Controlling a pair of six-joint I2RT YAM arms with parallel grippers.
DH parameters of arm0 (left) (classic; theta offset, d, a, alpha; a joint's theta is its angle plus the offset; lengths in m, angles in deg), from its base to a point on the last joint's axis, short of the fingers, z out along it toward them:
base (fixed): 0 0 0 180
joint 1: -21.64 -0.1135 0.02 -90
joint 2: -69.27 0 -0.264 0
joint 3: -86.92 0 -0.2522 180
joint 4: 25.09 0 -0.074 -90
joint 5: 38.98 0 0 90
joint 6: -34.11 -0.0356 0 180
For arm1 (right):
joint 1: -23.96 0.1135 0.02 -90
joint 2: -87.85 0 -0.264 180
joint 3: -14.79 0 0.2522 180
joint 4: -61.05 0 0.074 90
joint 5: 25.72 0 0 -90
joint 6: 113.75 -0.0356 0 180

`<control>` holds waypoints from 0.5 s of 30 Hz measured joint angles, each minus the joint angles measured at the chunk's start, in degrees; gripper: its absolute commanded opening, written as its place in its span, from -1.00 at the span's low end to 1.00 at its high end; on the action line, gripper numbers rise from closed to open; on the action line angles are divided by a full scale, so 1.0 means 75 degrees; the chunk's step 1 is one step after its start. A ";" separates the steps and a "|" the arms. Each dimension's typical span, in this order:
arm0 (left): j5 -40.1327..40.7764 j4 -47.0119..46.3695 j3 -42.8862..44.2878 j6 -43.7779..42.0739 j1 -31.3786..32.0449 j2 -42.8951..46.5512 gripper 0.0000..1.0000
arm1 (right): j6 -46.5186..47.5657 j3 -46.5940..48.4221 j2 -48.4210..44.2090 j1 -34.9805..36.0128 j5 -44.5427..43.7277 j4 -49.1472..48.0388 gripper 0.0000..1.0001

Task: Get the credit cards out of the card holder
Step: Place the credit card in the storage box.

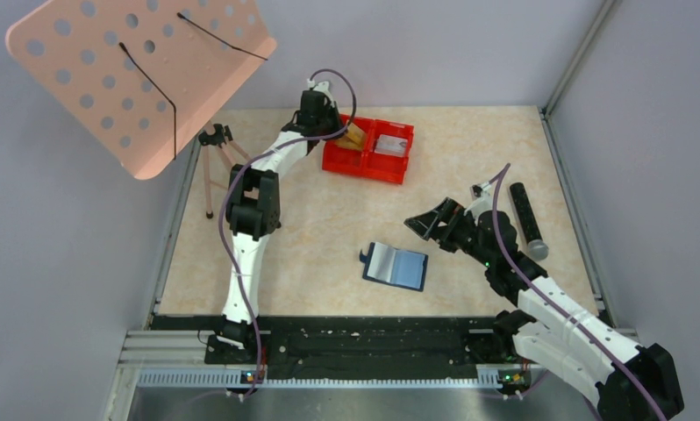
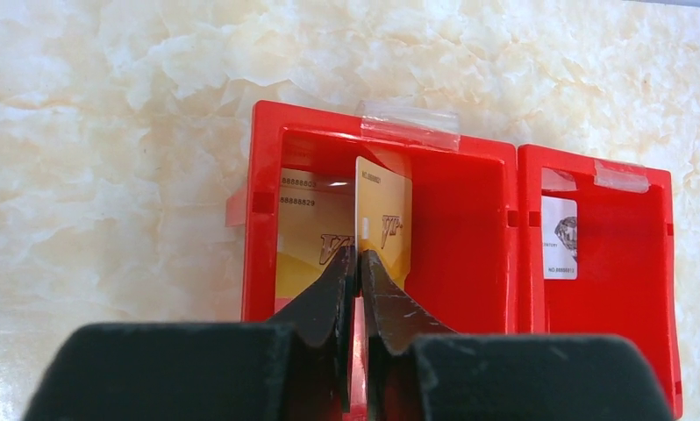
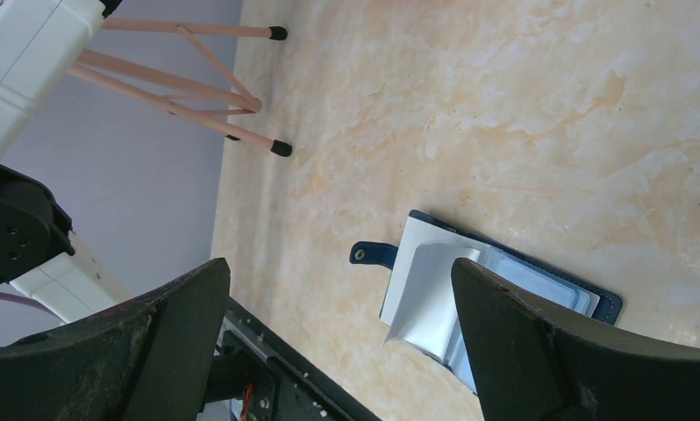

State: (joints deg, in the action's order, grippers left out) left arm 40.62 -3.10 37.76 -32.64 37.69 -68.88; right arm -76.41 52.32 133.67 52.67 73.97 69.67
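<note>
My left gripper (image 2: 358, 250) is shut on the edge of a gold credit card (image 2: 386, 210), which stands upright in the left compartment of the red tray (image 2: 311, 118). A second gold card (image 2: 307, 237) lies flat beside it, and a silver-white card (image 2: 559, 237) lies in the right compartment. In the top view the left gripper (image 1: 342, 132) is over the tray (image 1: 368, 168) at the back. The navy card holder (image 1: 396, 266) lies open mid-table, grey-blue pockets up (image 3: 504, 272). My right gripper (image 1: 425, 224) hangs open just right of and above it (image 3: 339, 263), holding nothing.
A black cylinder with a grey end (image 1: 526, 219) lies at the right, behind the right arm. A pink perforated music stand (image 1: 140, 74) on a tripod (image 1: 215, 145) stands at the back left. The card holder's closure tab (image 3: 371, 254) sticks out towards the left arm.
</note>
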 measured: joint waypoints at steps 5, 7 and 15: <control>0.0204 0.0000 0.0000 -0.0085 -0.0032 0.0000 -0.42 | 0.0000 0.0000 0.0000 0.0000 0.0000 0.0000 0.93; 0.0251 -0.0012 0.0000 -0.0090 -0.0055 0.0015 -0.38 | 0.0000 0.0000 0.0000 0.0000 0.0000 0.0000 0.93; 0.0353 0.0000 -0.0015 -0.0105 -0.0093 0.0303 -0.32 | 0.0000 0.0000 0.0000 0.0000 0.0015 0.0000 0.93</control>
State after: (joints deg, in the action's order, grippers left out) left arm 43.27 -3.10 37.65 -33.43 36.99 -66.60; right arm -76.41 52.32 133.67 52.67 74.08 69.67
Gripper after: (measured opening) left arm 0.336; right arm 0.967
